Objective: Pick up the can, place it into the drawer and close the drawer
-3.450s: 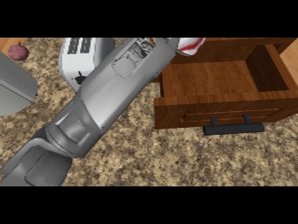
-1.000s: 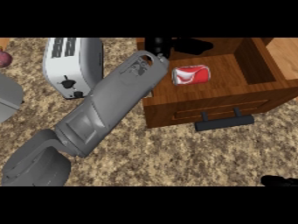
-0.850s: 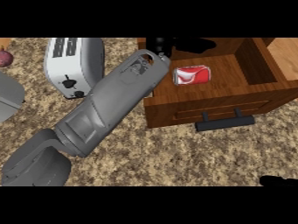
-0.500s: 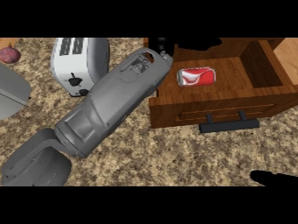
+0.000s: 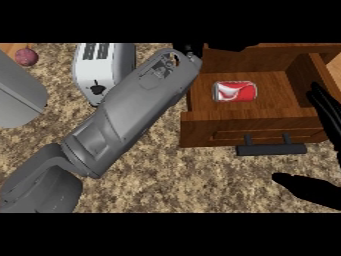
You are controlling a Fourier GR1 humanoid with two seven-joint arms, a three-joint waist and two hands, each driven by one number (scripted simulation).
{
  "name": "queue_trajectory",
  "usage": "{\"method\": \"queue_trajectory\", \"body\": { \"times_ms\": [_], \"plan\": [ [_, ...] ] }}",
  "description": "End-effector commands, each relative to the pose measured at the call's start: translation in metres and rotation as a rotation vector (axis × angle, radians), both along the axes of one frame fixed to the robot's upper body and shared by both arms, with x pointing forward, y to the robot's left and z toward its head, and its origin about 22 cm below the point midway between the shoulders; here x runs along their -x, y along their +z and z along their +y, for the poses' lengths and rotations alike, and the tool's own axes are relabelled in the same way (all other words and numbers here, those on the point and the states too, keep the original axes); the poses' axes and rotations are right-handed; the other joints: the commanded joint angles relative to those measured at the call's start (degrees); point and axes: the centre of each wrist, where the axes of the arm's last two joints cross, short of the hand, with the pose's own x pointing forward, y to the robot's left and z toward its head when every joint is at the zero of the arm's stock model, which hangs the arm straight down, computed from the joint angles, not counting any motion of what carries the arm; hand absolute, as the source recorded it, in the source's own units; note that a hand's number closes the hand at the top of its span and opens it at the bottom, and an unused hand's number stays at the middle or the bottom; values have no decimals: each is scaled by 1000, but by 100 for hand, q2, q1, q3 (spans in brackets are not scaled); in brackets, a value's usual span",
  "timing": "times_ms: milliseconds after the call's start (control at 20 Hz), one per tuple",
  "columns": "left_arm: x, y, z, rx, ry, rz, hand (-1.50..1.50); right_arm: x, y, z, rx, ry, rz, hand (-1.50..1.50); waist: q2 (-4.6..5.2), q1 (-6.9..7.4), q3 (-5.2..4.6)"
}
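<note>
Can [image 5: 235,91] lies in drawer [image 5: 261,117]; right hand [image 5: 334,145] seemingly open alongside.

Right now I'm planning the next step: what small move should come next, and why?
Probably bring the right hand to the black handle and push: the red can already lies inside the open wooden drawer.

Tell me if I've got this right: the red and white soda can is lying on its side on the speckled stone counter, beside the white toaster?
Not quite. The head view shows the red and white soda can lying on its side inside the open wooden drawer, not on the counter. The white toaster stands apart, on the speckled stone counter.
</note>
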Motion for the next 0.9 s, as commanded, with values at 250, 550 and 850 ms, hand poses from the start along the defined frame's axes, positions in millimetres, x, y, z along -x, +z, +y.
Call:
{"method": "queue_trajectory", "body": {
  "times_ms": [250,550,850],
  "plan": [
    [1,3,0,18,25,19,-150,-34,-63,24,273,-79,74,-150,-61,240,0],
    [7,8,26,15,10,34,-150,-55,-96,22,211,-174,38,-150,-138,405,-1],
    [5,25,65,23,6,43,-150,-94,-118,19,235,-213,77,-150,-117,491,-1]
  ]
}}
